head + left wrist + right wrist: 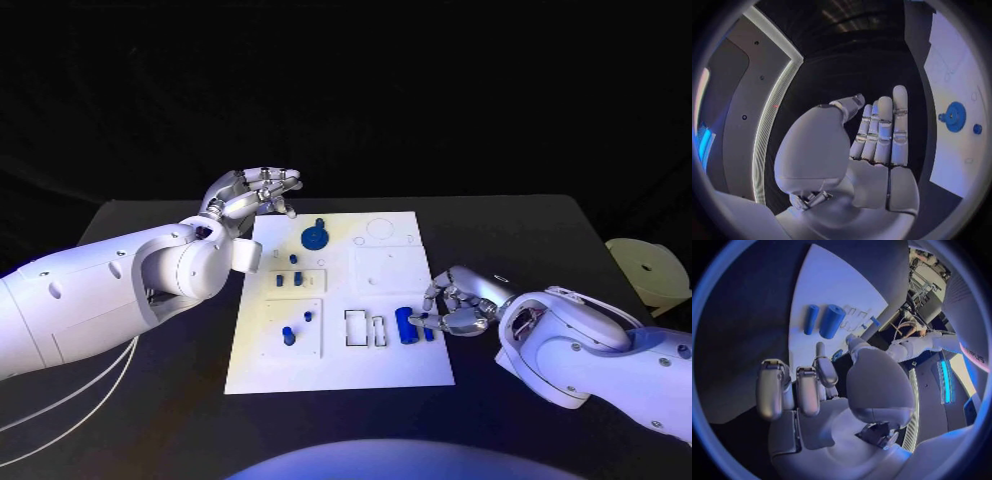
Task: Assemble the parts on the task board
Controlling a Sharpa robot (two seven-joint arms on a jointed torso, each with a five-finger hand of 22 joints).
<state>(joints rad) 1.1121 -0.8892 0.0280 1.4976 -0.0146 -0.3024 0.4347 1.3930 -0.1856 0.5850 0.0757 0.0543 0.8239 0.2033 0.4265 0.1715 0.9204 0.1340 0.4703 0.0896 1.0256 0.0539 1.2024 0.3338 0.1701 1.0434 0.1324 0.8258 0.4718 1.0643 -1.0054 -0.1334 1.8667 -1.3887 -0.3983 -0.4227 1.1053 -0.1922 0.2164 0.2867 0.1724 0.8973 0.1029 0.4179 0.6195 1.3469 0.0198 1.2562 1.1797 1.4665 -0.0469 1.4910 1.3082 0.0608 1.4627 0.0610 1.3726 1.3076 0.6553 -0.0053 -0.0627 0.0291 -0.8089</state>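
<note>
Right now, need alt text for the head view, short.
A white task board lies mid-table, with small blue parts and a blue gear on it. The right robot hand hovers at the board's right edge by a blue cylinder; the left robot hand hovers, fingers curled, off its far-left corner.

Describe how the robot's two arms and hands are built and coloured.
Both arms have smooth, rounded white shells. The left arm has thin white cables trailing beneath it. The left hand and right hand are silver metal, with segmented fingers and pale smooth palm plates. The right arm has small dark dots on its casing.
</note>
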